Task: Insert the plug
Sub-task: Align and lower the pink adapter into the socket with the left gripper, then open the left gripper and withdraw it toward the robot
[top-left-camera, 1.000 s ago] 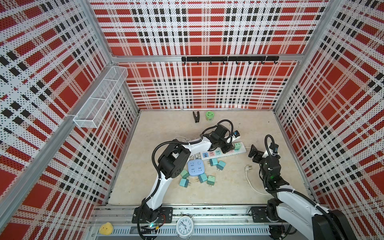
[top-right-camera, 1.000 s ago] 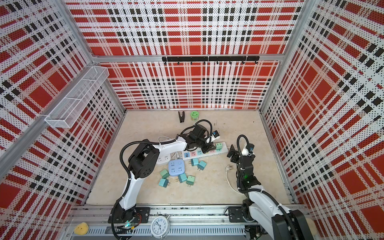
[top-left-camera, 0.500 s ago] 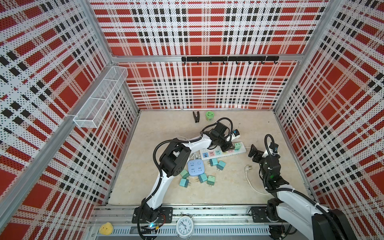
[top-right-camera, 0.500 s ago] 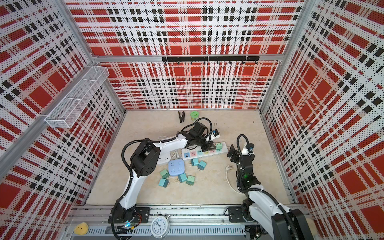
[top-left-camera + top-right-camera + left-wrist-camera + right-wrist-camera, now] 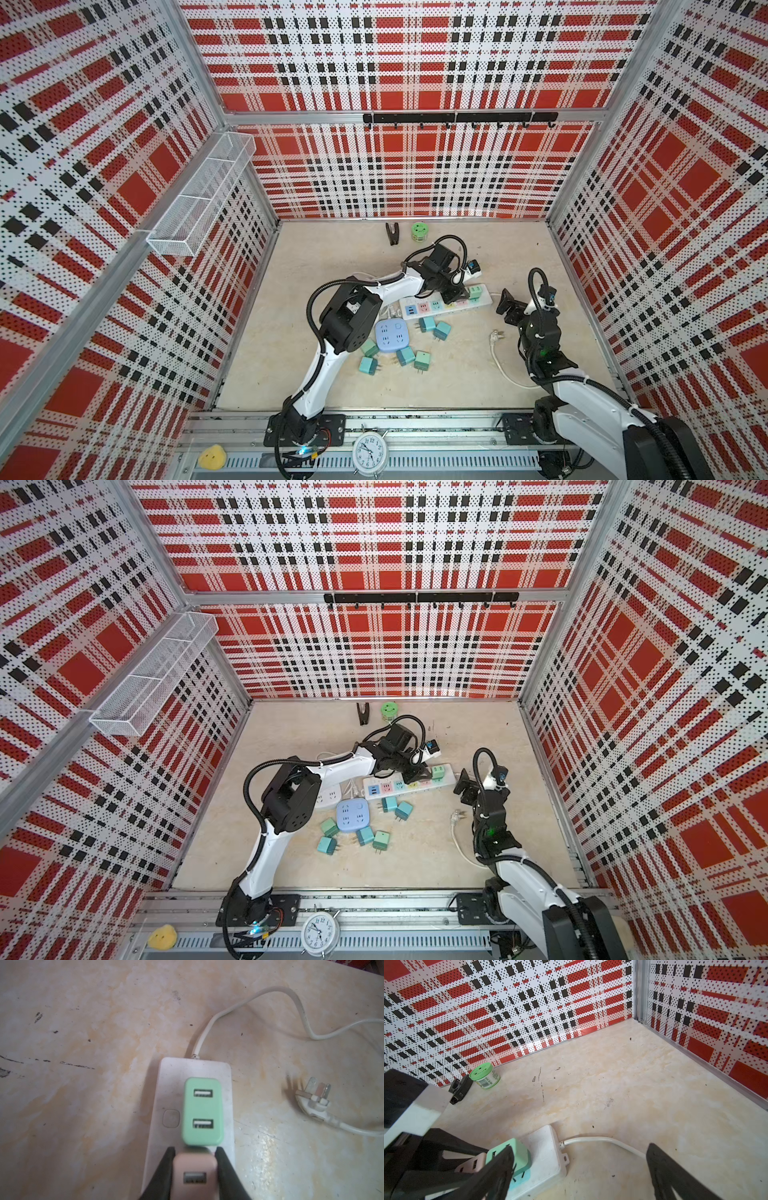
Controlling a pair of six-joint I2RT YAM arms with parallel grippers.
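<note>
My left gripper [image 5: 195, 1149] is shut on a pink plug [image 5: 194, 1176] and holds it over the white power strip [image 5: 166, 1084]. A green plug [image 5: 202, 1111] stands in the strip's end socket, right next to the pink one. The pink plug's prongs are hidden, so I cannot tell whether they are in a socket. In both top views the left gripper [image 5: 453, 296] [image 5: 415, 776] is at the strip's right end. My right gripper [image 5: 580, 1146] is open and holds nothing. It hangs just off that end [image 5: 509, 307], above the strip's cord.
Several loose teal plugs [image 5: 432, 328] and a blue square socket block [image 5: 390, 336] lie in front of the strip. The strip's own cord plug [image 5: 494, 336] lies near the right arm. A green jar [image 5: 419, 230] and a black clip [image 5: 392, 233] stand by the back wall.
The left wrist has stayed over the strip's right end, still shut on the pink plug. The right arm has not moved.
</note>
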